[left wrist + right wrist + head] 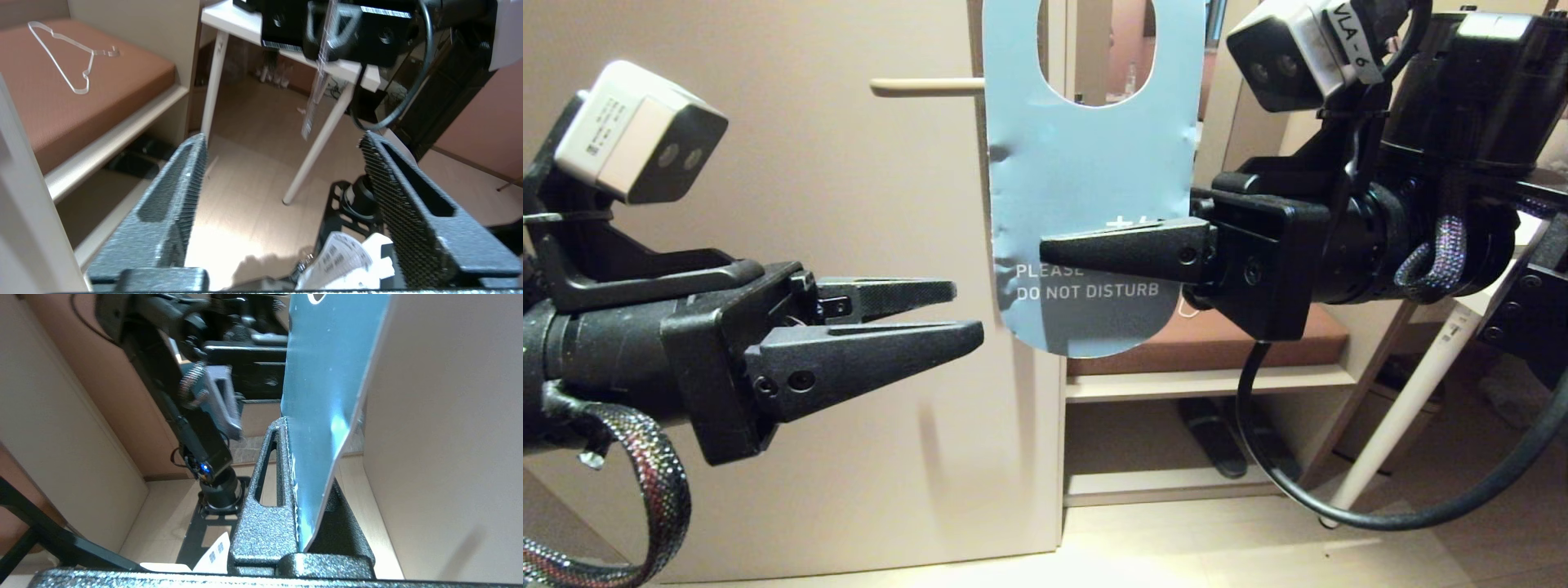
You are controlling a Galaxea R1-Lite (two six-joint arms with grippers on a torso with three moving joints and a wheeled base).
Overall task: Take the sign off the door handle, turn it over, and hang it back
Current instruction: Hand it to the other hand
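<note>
Right claw point(1045, 249) clamps the sign point(1086, 180), blue face out, reading "PLEASE DO NOT DISTURB", in front of the door handle point(927, 86). Left claw point(968, 314) gapes empty, just beside it.

Beige door point(792, 269), cushioned shelf point(1209, 343), pale wood floor point(1176, 539)

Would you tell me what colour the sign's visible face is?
Light blue with white lettering; the sign shows best in the head view.

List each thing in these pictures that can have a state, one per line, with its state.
sign: off the handle, upright, blue face toward the head camera, clamped by the right gripper.
door handle: level, bare.
left gripper: open, empty, beside the sign.
right gripper: shut on the sign.
</note>
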